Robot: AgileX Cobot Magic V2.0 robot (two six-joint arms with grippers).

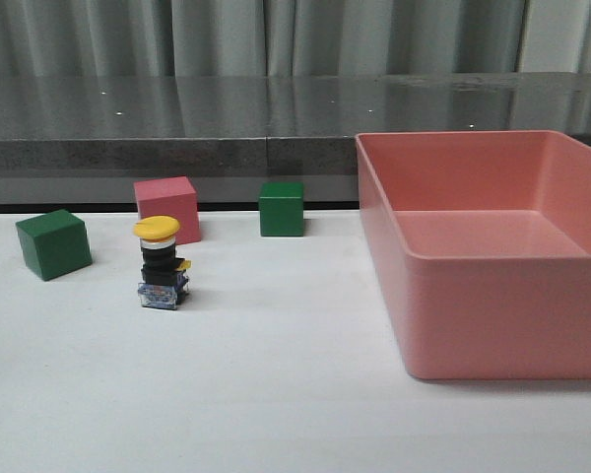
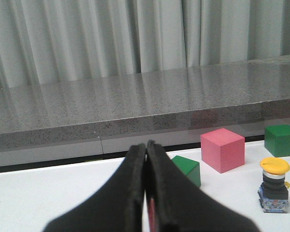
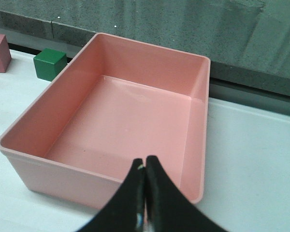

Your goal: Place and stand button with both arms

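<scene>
The button (image 1: 162, 262) stands upright on the white table, yellow cap on top, black body, bluish base, in front of the pink cube (image 1: 167, 208). It also shows in the left wrist view (image 2: 274, 184), far to one side of my left gripper (image 2: 146, 147), which is shut and empty. My right gripper (image 3: 145, 162) is shut and empty, above the near wall of the pink bin (image 3: 101, 181). Neither arm shows in the front view.
A green cube (image 1: 53, 243) sits at the far left, another green cube (image 1: 281, 208) at the back centre. The large empty pink bin (image 1: 492, 315) fills the right side. A grey stone ledge (image 1: 177, 128) and curtains stand behind the table.
</scene>
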